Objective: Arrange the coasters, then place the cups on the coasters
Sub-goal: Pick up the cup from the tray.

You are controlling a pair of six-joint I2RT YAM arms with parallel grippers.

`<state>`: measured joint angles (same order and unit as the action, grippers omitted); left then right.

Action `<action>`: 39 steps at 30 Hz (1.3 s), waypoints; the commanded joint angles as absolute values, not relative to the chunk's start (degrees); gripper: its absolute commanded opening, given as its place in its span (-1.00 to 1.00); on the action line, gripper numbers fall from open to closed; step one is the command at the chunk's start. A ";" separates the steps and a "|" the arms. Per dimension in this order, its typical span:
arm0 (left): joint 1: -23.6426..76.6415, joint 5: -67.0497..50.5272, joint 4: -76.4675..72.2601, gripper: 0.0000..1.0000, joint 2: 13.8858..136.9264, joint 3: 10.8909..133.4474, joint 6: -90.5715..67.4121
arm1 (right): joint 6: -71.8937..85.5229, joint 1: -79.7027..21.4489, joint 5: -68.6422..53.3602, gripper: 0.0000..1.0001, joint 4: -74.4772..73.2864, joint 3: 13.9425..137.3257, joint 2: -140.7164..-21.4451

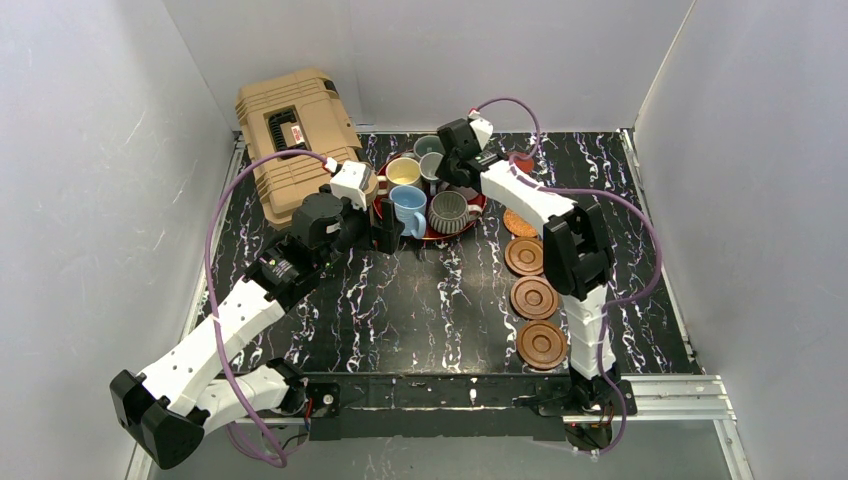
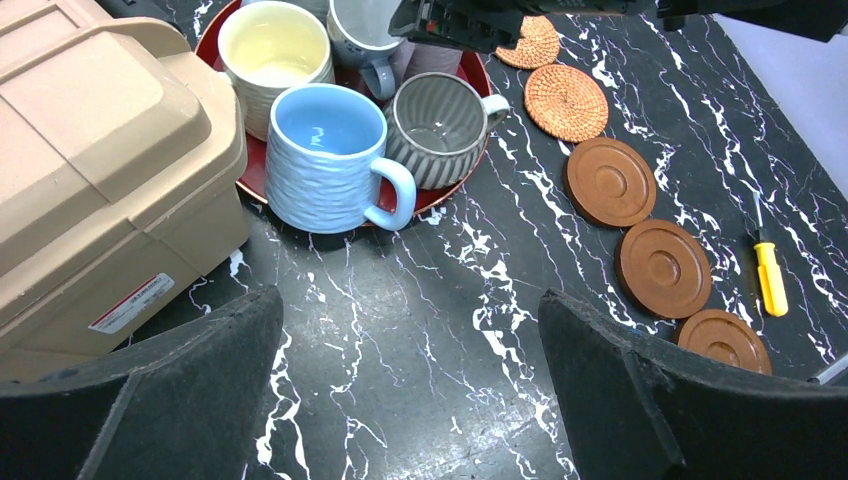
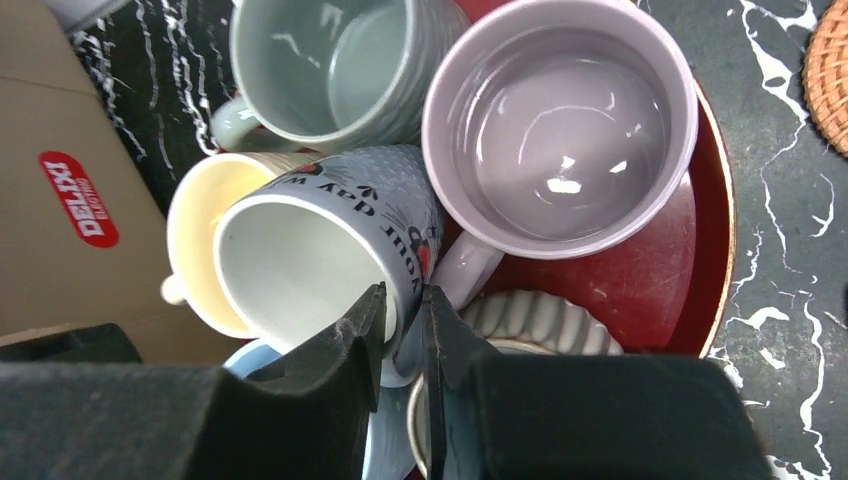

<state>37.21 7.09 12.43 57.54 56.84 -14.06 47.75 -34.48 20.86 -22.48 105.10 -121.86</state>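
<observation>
Black marbled table [image 1: 440, 300], white walls around. Pinches, with right gripper [image 3: 403, 300] narrowed, the rim of white printed mug [image 3: 300, 260], tilted among the others on red tray [image 3: 640, 300] at the middle of the table's far edge. Lift straight up, clearing lilac mug [image 3: 560, 130] and ribbed grey mug [image 3: 530, 320]; level it before heading for the coasters [image 1: 533, 297] lined along the right edge. Holds left gripper [image 2: 410, 300] wide and empty near light blue mug [image 2: 325, 160].

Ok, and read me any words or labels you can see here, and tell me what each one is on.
"DELIXI", on a red oval sticker on the tan case; the smaller line beneath it is too blurred.
"your day w", then cut off, printed on the white mug.
The side label on the case, with a red stripe: too small to read.
The lid label on the case: too small to read.
</observation>
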 commanded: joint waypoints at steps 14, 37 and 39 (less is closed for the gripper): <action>36.91 8.63 12.74 0.96 56.54 57.15 -13.62 | 49.22 -34.10 22.26 -0.97 -15.74 98.20 -108.18; 36.87 8.71 12.48 0.96 55.72 56.77 -13.97 | 48.20 -24.26 32.86 -0.97 -23.91 85.39 -87.21; 36.91 8.70 12.48 0.96 55.72 56.75 -13.97 | 49.18 -22.50 33.84 -0.97 -25.33 85.47 -87.30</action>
<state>37.21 7.86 12.45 57.21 56.84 -14.09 47.00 -25.54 30.28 -24.08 85.34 -89.12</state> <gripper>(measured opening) 0.978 0.161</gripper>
